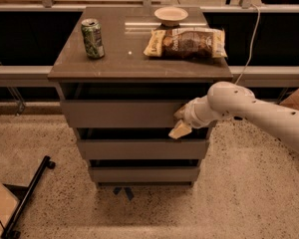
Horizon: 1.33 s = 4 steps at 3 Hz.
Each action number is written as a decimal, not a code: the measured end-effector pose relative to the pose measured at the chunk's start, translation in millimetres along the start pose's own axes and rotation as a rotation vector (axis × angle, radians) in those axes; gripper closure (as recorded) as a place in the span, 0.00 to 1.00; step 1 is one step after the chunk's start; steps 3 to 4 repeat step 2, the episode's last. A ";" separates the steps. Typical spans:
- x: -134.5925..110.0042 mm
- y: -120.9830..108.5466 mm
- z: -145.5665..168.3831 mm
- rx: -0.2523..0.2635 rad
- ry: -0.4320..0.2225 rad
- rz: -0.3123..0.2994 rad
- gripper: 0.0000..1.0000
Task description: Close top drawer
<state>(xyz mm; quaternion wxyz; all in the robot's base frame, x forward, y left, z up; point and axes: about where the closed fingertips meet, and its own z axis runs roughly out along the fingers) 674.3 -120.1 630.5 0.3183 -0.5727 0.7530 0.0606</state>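
The top drawer (120, 113) is a wide grey front panel just under the brown tabletop (134, 59). It stands out a little in front of the two lower drawer fronts. My gripper (180, 123) is on the end of the white arm coming from the right. Its tan fingertips (179, 130) are against the right end of the top drawer's front panel, at its lower edge.
On the tabletop stand a green can (92, 38) at the left, a chip bag (185, 43) at the right and a small bowl (171, 16) at the back. Two lower drawers (142, 149) sit below. A black bar (27, 198) lies on the floor at the left.
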 end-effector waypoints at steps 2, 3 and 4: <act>0.0 1.5 0.7 -0.002 0.000 0.000 0.00; 0.0 1.5 0.7 -0.002 0.000 0.000 0.00; 0.0 1.5 0.7 -0.002 0.000 0.000 0.00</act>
